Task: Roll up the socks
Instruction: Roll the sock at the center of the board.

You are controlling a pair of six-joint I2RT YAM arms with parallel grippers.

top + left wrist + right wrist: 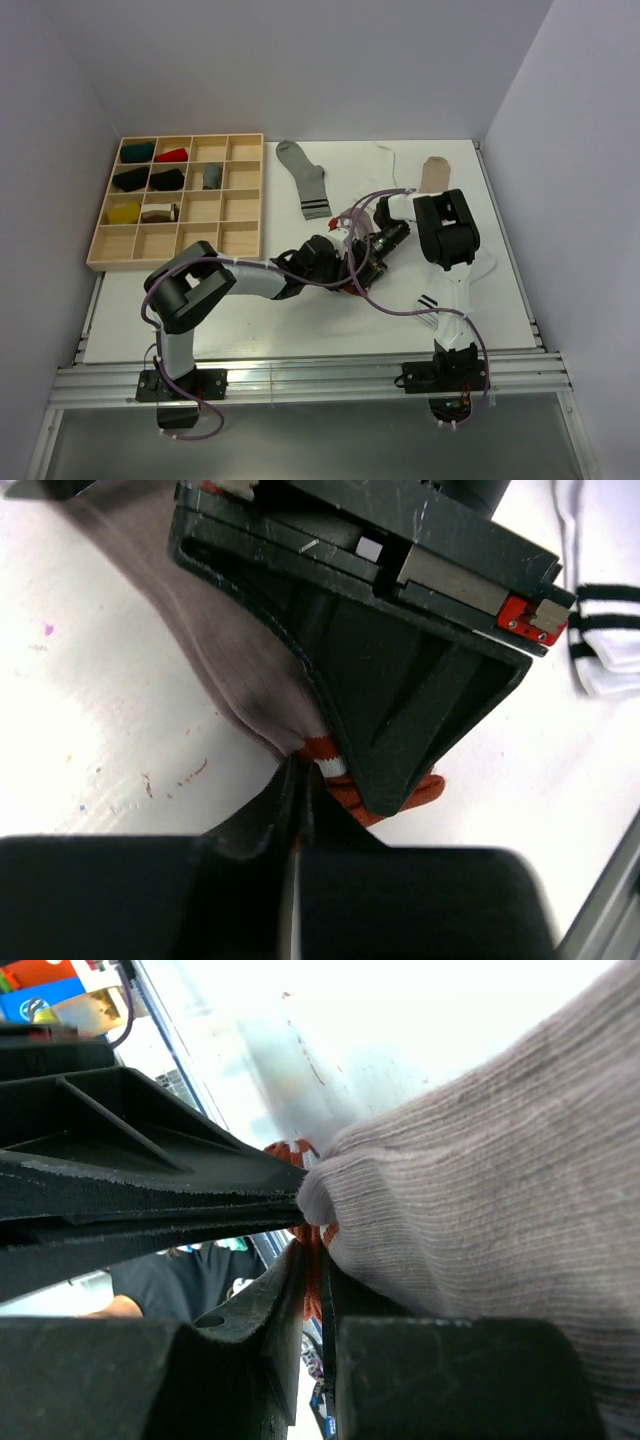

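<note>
A taupe sock with a red-white striped cuff lies in the middle of the table; its toe shows past the right arm. My left gripper is shut on the cuff edge. My right gripper is shut on the same red cuff, right against the left one. In the top view both grippers meet, left and right. The taupe knit fills the right wrist view. A grey sock with dark cuff stripes lies flat behind.
A wooden compartment tray at the back left holds several rolled socks. A white sock with black stripes lies under the right arm and shows in the left wrist view. A plain white sock lies at the back.
</note>
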